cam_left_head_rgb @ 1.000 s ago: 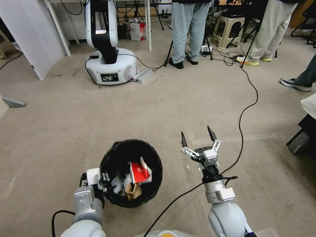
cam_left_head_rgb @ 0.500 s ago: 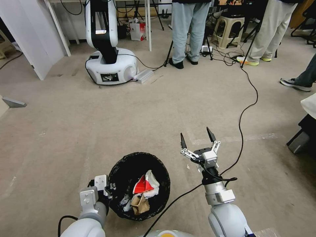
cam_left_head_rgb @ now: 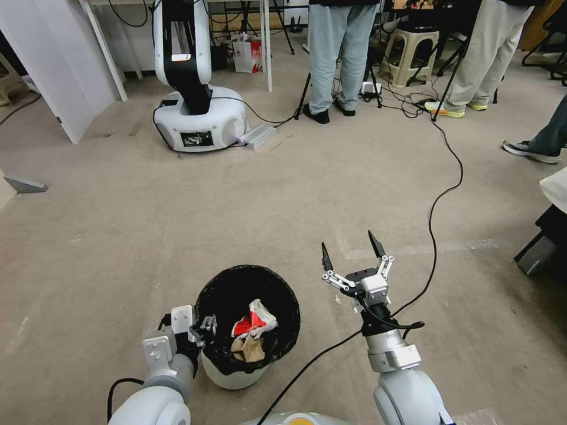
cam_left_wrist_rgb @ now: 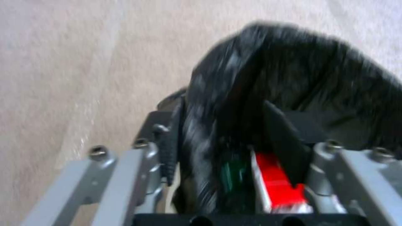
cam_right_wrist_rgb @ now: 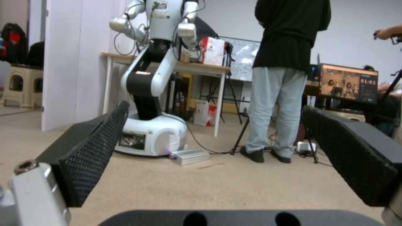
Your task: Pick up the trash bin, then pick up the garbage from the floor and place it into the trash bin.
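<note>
Trash bin [cam_left_head_rgb: 236, 366] — straddled at its bag-lined rim by the opening left gripper [cam_left_head_rgb: 204, 330], garbage [cam_left_head_rgb: 251, 333] inside; right gripper [cam_left_head_rgb: 349, 254] spread, empty — floor bare, task apparently near complete.

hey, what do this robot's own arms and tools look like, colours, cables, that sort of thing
Both arms are glossy white-grey rounded shells ending in silver metal wrist blocks. The right tool has silver linkage bars with bolts and two pointed black fingers whose pads are finely textured. A black cable loops at its wrist. The left tool has the same silver bars and black fingers, with a black cable trailing beside its forearm.
</note>
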